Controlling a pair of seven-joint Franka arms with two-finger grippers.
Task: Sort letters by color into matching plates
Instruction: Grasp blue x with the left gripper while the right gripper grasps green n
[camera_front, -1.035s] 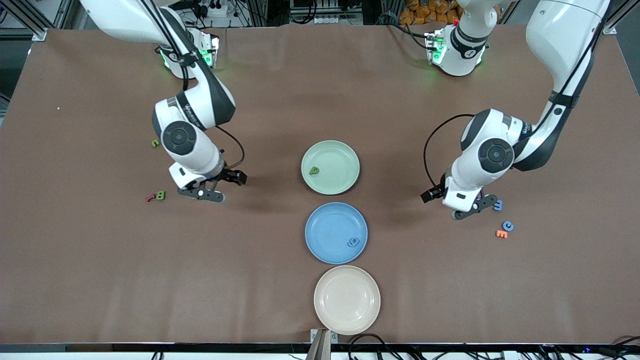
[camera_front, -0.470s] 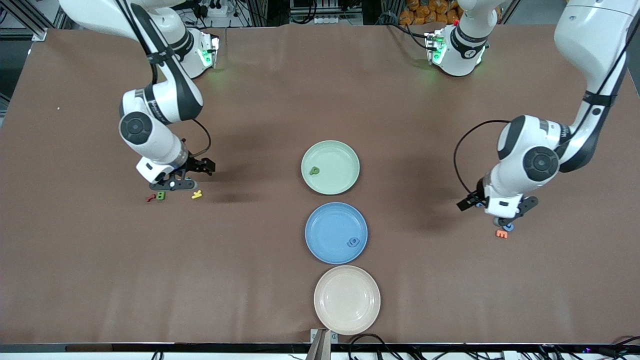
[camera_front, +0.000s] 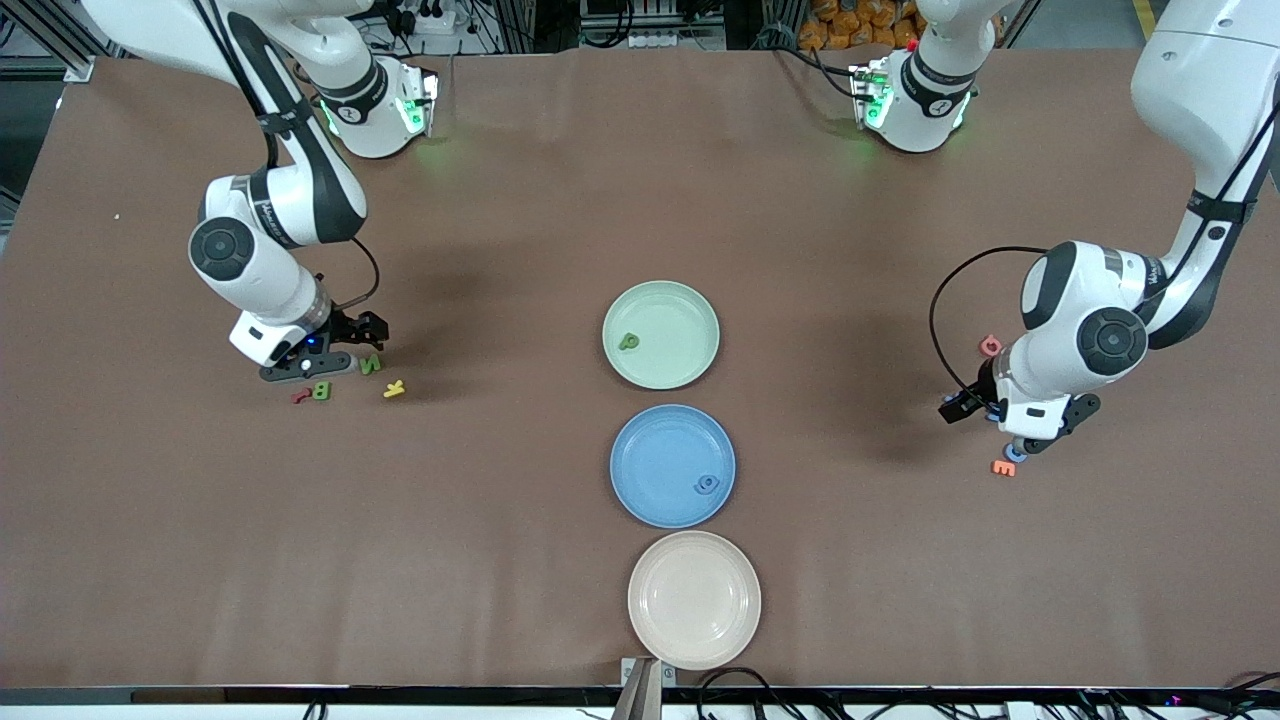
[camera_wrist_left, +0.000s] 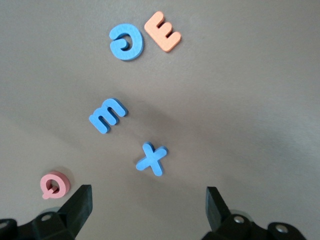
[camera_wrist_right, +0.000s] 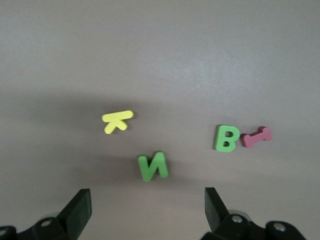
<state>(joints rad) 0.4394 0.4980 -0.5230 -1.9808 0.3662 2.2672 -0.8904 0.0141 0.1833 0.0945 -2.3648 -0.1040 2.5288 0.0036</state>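
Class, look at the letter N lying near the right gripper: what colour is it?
The N is green, clearest in the right wrist view.

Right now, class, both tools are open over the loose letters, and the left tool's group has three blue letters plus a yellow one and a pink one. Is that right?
Not quite. The left wrist view shows an orange E, not a yellow letter. The rest holds: both the left tool and the right tool are open.

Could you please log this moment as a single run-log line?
left gripper: open over blue letter X | right gripper: open over green letter N | pale mint green plate: one green letter | mid blue plate: one blue letter
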